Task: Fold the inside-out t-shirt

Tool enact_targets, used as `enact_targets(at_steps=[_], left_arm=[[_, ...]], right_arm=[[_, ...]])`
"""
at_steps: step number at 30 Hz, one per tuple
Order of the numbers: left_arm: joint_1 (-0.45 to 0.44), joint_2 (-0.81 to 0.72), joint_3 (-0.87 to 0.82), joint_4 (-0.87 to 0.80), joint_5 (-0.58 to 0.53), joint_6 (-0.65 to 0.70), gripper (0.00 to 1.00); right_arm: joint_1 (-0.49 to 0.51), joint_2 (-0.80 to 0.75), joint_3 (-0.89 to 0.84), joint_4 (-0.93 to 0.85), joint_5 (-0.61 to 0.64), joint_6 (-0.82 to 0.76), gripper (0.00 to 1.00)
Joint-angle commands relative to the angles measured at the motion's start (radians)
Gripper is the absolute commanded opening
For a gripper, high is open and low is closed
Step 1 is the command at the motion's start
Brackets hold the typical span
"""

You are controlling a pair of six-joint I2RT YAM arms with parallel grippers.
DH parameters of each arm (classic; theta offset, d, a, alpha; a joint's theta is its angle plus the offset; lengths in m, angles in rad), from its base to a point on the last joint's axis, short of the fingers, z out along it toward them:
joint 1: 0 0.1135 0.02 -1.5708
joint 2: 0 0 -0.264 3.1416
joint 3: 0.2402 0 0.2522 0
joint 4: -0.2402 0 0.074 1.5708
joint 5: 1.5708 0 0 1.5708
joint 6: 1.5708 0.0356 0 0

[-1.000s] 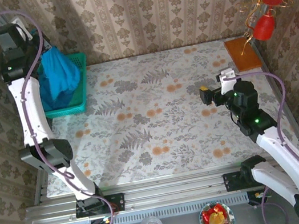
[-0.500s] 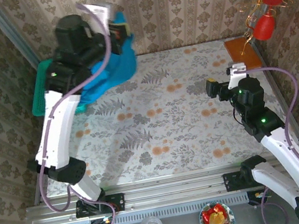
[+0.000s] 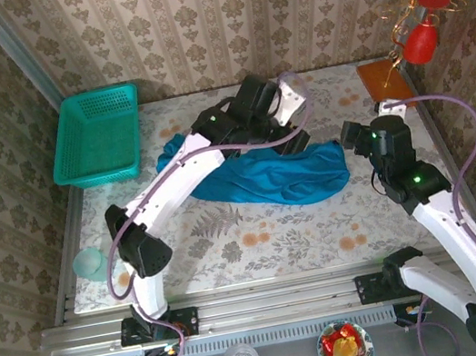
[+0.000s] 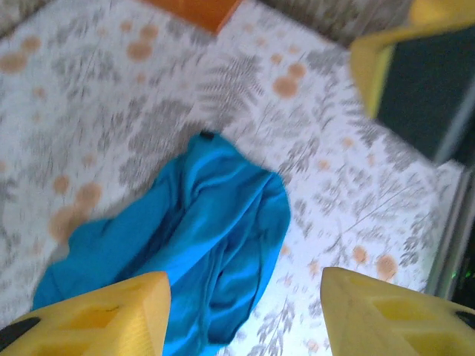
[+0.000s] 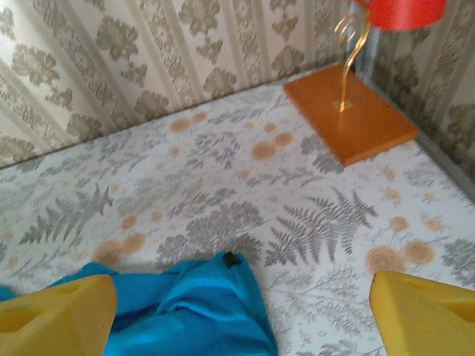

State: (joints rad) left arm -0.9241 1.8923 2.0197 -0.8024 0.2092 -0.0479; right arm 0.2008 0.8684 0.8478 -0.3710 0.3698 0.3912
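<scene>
Entry, both arms in view from above.

The t-shirt (image 3: 279, 177) lies on the bench (image 3: 230, 235) as a long, crumpled teal-blue heap, right of centre. It runs from under the left arm's forearm across to just in front of the right gripper (image 3: 352, 133). No sleeve or collar is laid out flat, so I cannot tell which end is which.

The left gripper (image 3: 291, 134) reaches across the bench and hangs over the far edge of the heap. In its wrist view the left gripper (image 4: 243, 282) has its jaws apart with nothing between them. The t-shirt (image 4: 215, 237) lies bunched on the bench below.

The right gripper (image 5: 243, 285) also has its jaws wide apart and empty. It points toward the back wall, with the near end of the t-shirt (image 5: 178, 308) low in its view. A small dark spot sits on that edge of the cloth.

The teal-green basket (image 3: 96, 134) stands at the far left corner, close beside the shirt's left end. The orange base (image 3: 385, 83) with a wire stem sits at the far right corner.
</scene>
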Motion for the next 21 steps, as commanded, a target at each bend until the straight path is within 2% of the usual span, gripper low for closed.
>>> enact_targets(at_steps=[1,5,10,14,18,21], left_arm=[[0.076,-0.132,-0.163,0.098,-0.048,-0.088,0.56],[0.202,-0.219,-0.412,0.193,-0.08,-0.2,0.52],[0.338,-0.291,-0.641,0.249,-0.127,-0.262,0.53],[0.427,-0.31,-0.758,0.284,-0.134,-0.271,0.49],[0.483,-0.281,-0.798,0.266,-0.162,-0.257,0.47],[0.501,-0.251,-0.799,0.239,-0.226,-0.231,0.47]], right_arm=[[-0.002,0.049,0.004,-0.049,-0.159,0.061,0.9],[-0.001,0.156,-0.003,-0.055,-0.33,0.091,0.86],[0.03,0.315,-0.005,-0.022,-0.561,0.138,0.66],[0.143,0.435,0.014,-0.017,-0.54,0.187,0.58],[0.245,0.555,0.04,0.004,-0.522,0.233,0.57],[0.307,0.634,0.071,0.001,-0.491,0.243,0.57]])
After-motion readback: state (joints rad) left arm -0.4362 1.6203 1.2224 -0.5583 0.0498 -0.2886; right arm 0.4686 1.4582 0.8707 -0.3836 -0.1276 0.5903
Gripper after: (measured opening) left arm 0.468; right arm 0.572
